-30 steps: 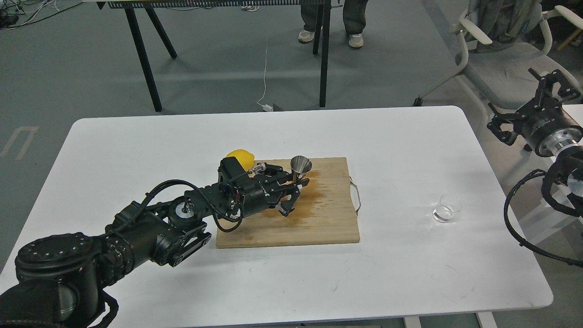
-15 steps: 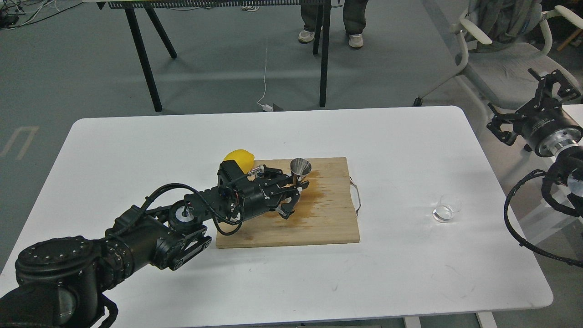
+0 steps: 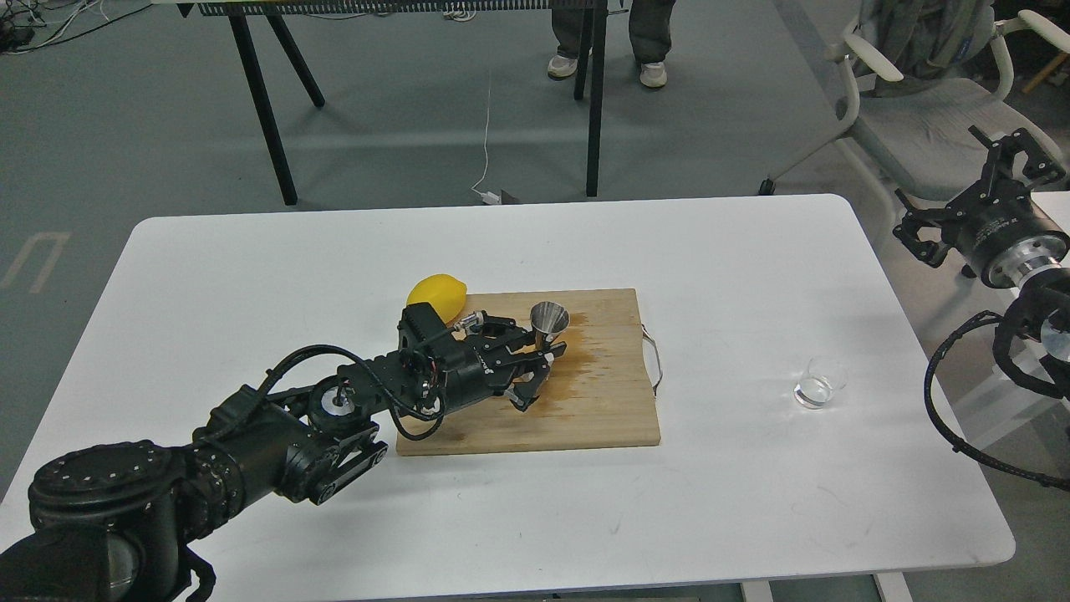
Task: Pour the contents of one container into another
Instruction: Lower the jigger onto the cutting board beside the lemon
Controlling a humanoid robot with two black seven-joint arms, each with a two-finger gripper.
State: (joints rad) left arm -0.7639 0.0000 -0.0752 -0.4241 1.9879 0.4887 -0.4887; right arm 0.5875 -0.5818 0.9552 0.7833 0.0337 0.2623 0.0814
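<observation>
The steel hourglass jigger (image 3: pixel 549 318) stands upright over the back middle of the wooden cutting board (image 3: pixel 602 418). My left gripper (image 3: pixel 542 353) reaches in from the left and is shut on its lower half, which the fingers hide. The clear glass tumbler (image 3: pixel 817 385) sits alone on the white table at the right, well away from the board. Beyond the table's right edge, my right gripper (image 3: pixel 974 196) hangs open and holds nothing, above and to the right of the tumbler.
A yellow lemon (image 3: pixel 437 293) lies at the board's back left corner, just behind my left wrist. A dark wet stain (image 3: pixel 568 376) spreads across the board's middle. A grey office chair (image 3: pixel 919 109) stands off the table's right rear.
My left gripper has drawn slightly back to the left and lower, and the jigger has come down with it. The tumbler and the right arm have not moved.
</observation>
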